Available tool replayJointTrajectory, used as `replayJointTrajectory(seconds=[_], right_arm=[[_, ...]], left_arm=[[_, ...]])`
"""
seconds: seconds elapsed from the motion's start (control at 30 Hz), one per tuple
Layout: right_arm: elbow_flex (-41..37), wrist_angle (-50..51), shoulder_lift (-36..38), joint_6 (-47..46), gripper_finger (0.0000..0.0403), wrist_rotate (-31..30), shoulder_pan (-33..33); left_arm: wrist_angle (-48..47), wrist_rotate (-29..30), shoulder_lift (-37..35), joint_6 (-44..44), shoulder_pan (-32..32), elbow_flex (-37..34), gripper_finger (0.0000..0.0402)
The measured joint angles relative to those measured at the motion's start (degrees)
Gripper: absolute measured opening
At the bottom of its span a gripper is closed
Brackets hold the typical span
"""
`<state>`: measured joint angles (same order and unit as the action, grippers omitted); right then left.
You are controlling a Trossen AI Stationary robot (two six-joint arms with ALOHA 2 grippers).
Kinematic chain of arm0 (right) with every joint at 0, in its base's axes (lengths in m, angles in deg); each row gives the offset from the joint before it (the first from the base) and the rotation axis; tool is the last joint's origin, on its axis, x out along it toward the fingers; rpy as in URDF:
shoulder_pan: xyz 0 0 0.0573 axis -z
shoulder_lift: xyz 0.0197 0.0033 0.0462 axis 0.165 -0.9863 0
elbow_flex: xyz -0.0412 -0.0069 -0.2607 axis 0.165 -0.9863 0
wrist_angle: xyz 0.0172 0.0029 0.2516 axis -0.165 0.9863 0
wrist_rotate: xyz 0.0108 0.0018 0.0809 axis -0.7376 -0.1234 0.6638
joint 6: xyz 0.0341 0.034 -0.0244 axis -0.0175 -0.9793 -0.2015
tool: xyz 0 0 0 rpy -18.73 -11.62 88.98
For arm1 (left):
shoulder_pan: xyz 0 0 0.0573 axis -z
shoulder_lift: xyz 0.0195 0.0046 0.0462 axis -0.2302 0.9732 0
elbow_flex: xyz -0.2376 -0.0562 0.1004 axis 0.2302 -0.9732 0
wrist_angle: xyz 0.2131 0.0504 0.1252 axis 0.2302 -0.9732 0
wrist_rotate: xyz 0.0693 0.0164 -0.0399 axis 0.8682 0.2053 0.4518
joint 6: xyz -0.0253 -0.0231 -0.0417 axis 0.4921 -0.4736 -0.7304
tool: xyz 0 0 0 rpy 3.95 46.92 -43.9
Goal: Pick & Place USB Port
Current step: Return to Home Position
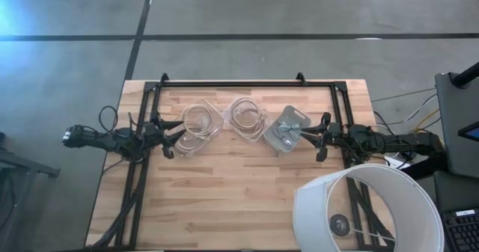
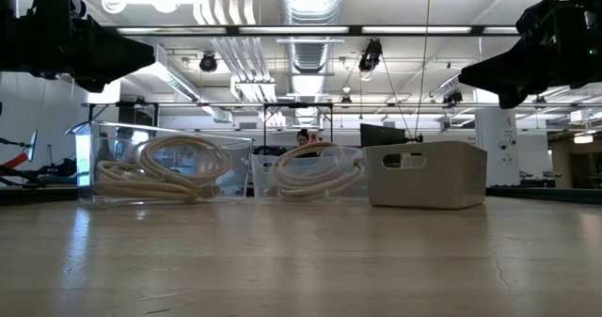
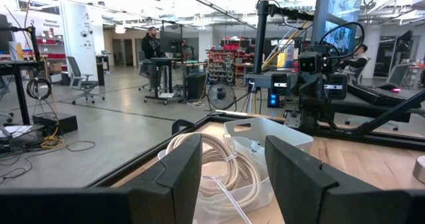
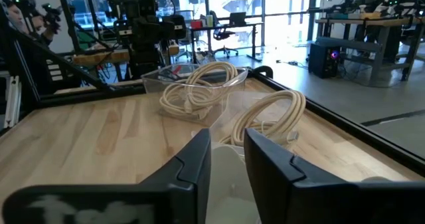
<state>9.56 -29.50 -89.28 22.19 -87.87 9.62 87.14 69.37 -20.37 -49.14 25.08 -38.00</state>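
A grey bin (image 1: 297, 115) stands right of the table's middle with small silvery parts (image 1: 285, 131) lying inside; what they are is too small to tell. My right gripper (image 1: 320, 138) hovers open just right of that bin, above the table; in the right wrist view its fingers (image 4: 265, 163) point over the bin's pale rim (image 4: 226, 199). My left gripper (image 1: 174, 140) hovers open at the left side of a clear bin (image 1: 187, 142) of coiled white cable (image 3: 219, 164). In the low view both arms (image 2: 75, 44) (image 2: 536, 54) hang well above the tabletop.
A second clear bin (image 1: 248, 118) with coiled cable sits between the other two, toward the far edge. A large white drum-like shade (image 1: 367, 211) stands over the table's near right corner. Black frame rails (image 1: 247, 83) run along the far edge and sides. Bare wood (image 1: 224, 192) spreads near the front.
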Motion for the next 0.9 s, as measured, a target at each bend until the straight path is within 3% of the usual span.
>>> replayJointTrajectory(seconds=[0.63, 0.9], right_arm=[[0.00, 0.00, 0.01, 0.00, 0.0068, 0.00, 0.01], [0.00, 0.00, 0.01, 0.00, 0.0080, 0.00, 0.00]], left_arm=[[-0.02, 0.01, 0.00, 0.00, -0.04, 0.00, 0.0170], [-0.02, 0.00, 0.00, 0.01, -0.02, 0.00, 0.0170]])
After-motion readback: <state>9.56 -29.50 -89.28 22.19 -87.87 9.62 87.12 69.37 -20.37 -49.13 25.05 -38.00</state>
